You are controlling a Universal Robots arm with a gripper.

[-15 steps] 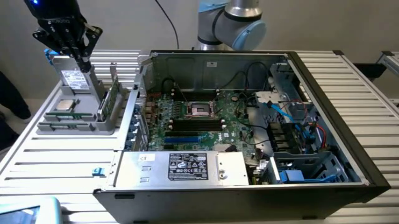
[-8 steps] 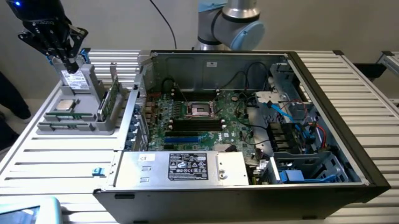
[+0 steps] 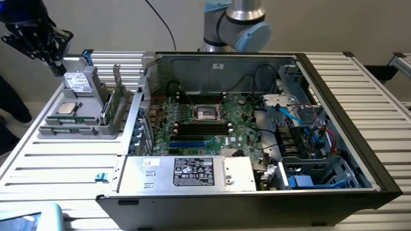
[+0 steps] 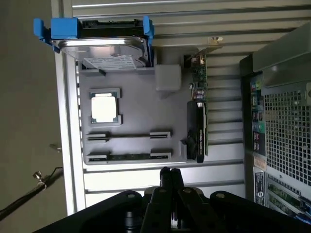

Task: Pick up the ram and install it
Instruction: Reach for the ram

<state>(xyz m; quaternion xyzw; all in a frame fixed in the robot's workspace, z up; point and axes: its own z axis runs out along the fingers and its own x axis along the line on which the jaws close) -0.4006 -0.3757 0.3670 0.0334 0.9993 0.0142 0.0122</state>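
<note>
Gripper (image 4: 170, 172), fingers pressed together and empty, hangs over tray (image 4: 141, 111); ram (image 4: 129, 156) lies just beyond fingertips, long axis crosswise to them.

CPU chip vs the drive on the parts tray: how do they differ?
The processor chip is small, square, silver and lies flat in its recess; the drive is larger, boxy and grey, with a white sticker. The drive stands on edge in a blue bracket; the chip has none. Both sit in the grey tray.
</note>
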